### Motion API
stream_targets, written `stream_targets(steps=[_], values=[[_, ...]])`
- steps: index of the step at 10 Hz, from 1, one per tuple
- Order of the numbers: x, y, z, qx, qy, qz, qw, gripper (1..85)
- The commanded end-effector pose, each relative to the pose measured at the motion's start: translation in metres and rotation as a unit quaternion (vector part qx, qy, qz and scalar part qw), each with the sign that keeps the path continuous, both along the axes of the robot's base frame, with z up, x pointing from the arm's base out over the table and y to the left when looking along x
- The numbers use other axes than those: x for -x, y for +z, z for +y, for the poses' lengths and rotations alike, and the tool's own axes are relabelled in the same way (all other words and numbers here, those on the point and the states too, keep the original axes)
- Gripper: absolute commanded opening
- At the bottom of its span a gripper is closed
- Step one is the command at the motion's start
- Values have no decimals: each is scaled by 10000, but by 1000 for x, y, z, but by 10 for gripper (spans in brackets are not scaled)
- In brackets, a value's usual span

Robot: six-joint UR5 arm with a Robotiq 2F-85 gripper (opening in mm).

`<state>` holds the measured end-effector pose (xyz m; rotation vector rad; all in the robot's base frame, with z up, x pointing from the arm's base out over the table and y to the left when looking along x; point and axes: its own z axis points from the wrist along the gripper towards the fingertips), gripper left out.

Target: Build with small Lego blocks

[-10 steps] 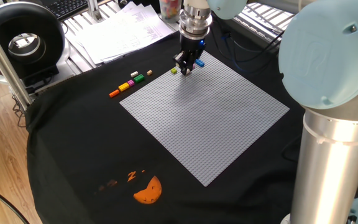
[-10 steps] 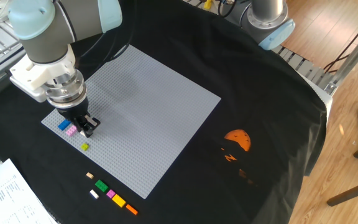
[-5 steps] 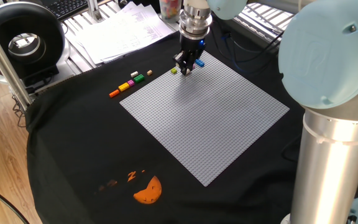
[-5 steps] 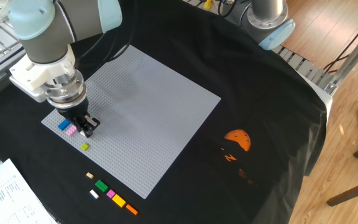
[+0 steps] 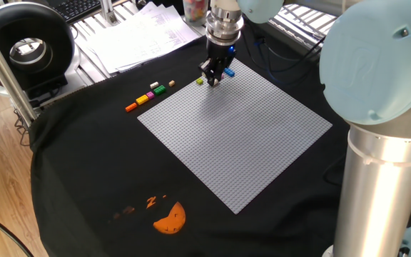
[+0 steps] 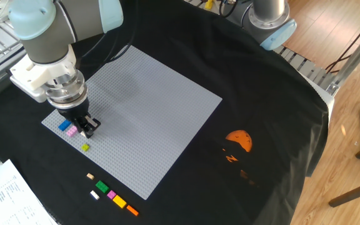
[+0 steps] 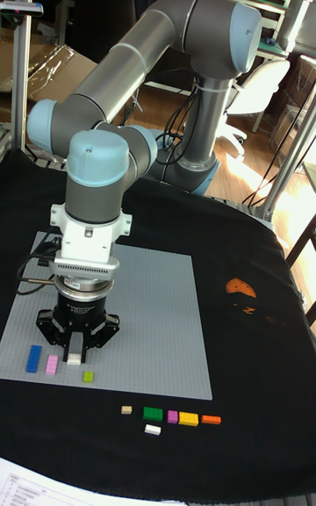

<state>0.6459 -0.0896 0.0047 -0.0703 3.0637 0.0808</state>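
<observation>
- Off the baseplate, on the black cloth: white brick, then a row of tan, green, pink, yellow, orange.
- On the plate's near edge: lime brick, pink brick, blue brick.
- Gripper clenched on a white block at the plate.

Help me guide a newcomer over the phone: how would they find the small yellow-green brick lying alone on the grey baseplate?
Start at the big grey baseplate and go to the corner where the gripper is down. The yellow-green brick lies alone just inside the plate's edge, towards the row of loose bricks on the black cloth. Like the blue brick and pink brick nearby, it touches no other brick.
</observation>
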Motion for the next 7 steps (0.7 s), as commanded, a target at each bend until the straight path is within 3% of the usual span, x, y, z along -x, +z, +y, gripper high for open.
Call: stream_targets(steps=[1, 7], values=[[4, 1, 4, -110, -23, 42, 9999, 90], [3, -2, 2, -96, 59, -1, 9999, 90]])
